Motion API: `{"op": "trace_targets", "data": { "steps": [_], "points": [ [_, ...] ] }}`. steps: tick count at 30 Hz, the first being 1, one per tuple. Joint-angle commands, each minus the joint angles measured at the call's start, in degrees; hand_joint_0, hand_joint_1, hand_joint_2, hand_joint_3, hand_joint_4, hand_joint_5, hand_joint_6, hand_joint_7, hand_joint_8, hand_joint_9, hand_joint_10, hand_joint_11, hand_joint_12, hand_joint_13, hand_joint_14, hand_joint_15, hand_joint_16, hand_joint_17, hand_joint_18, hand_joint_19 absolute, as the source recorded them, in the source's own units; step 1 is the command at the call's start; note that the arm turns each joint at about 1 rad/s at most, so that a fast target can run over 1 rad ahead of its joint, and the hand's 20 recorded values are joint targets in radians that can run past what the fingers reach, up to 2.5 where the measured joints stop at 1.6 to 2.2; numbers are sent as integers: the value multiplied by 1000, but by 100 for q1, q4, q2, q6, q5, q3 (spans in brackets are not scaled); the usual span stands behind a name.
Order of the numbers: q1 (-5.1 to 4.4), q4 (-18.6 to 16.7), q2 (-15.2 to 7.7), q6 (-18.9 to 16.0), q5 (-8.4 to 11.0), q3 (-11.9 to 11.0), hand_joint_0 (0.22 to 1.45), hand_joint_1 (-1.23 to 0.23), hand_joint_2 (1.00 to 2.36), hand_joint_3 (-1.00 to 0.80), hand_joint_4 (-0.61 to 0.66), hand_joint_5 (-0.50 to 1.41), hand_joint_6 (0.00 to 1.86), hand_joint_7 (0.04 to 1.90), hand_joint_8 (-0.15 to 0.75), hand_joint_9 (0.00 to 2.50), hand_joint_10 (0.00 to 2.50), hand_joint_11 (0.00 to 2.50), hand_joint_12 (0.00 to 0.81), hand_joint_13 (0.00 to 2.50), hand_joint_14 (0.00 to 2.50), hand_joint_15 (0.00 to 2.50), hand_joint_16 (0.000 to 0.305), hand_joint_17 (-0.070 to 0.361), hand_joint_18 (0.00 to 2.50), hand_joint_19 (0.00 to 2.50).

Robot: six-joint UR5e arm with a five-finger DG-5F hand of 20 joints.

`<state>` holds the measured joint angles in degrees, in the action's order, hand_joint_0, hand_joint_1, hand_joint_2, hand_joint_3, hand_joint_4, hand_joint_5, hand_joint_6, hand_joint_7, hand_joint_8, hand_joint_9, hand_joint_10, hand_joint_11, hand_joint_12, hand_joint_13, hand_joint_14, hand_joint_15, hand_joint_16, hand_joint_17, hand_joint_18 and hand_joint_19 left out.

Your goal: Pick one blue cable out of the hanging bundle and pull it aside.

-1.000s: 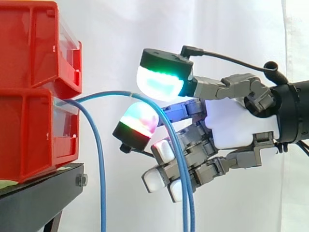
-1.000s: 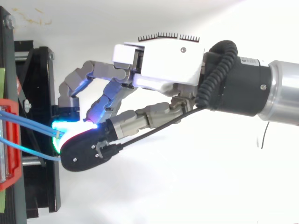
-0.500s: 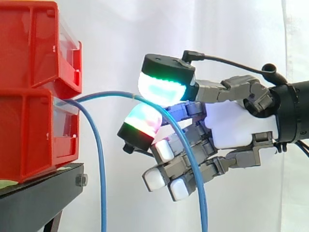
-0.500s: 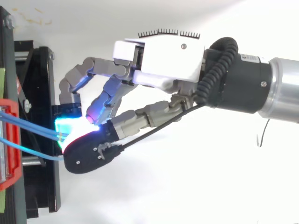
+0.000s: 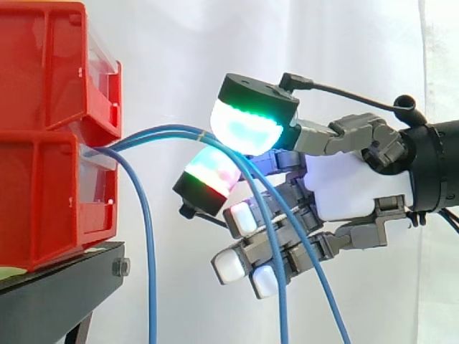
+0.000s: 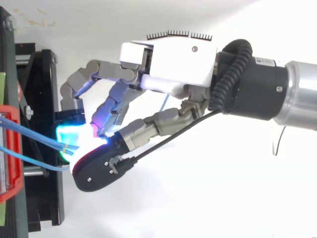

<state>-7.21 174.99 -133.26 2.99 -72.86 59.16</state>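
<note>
Side view: the hand [image 5: 351, 186], reaching in from the right, pinches two blue cables [image 5: 172, 133] between its glowing pads. The cables arch out from the stacked red bins [image 5: 43, 107]. A third cable [image 5: 148, 251] hangs straight down beside the black stand [image 5: 57, 290], before a white curtain [image 5: 165, 43].

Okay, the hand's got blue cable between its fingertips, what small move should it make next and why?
Probably draw the hand slightly away from the red bins. Two blue cables run between its pinching pads and splay apart below, while a third cable hangs straight down beside the bins.
</note>
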Motion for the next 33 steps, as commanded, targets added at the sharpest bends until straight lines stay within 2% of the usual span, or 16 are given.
{"op": "trace_targets", "data": {
  "steps": [1,5,10,11,14,18,21,25,26,30,33],
  "points": [
    [0,0,1,0,0,-1,601,-892,1000,-500,-233,-115,922,925,207,1120,21,627,309,877,21,514,39,88,779,644],
    [0,0,-7,0,0,-1,511,-821,1000,-500,-196,-103,905,908,215,1148,20,612,330,901,18,517,43,96,799,642],
    [0,0,1,0,0,-1,469,-778,1000,-500,-173,-101,897,911,229,1159,18,605,354,915,18,525,47,105,818,644],
    [0,0,-7,0,0,-1,461,-722,1000,-500,-170,-100,896,913,235,1163,18,594,359,920,20,525,48,107,826,650],
    [0,0,1,0,0,-1,470,-631,1000,-500,-171,-99,892,930,239,1167,19,594,358,923,18,533,48,109,818,672],
    [0,0,-7,9,0,-1,507,-581,1000,-500,-158,-100,890,953,239,1173,21,606,349,915,18,538,46,103,793,689],
    [0,0,1,9,0,-1,559,-620,1000,-500,-150,-96,891,997,230,1183,21,618,335,914,22,548,43,97,785,707],
    [0,0,1,9,0,-1,585,-720,1009,-397,-58,-102,903,1023,254,1174,20,645,343,922,21,557,43,97,797,698],
    [0,0,-7,0,0,-1,615,-824,1013,-352,-28,-121,929,952,255,1123,21,657,341,915,20,553,43,97,799,691],
    [0,0,1,9,0,-1,725,-918,1015,-340,-130,-148,960,975,247,1065,19,666,336,901,21,541,43,98,820,651],
    [0,0,1,9,0,-1,773,-923,1002,-483,-153,-162,968,998,237,1035,21,673,329,895,20,536,43,97,818,638]
  ]
}}
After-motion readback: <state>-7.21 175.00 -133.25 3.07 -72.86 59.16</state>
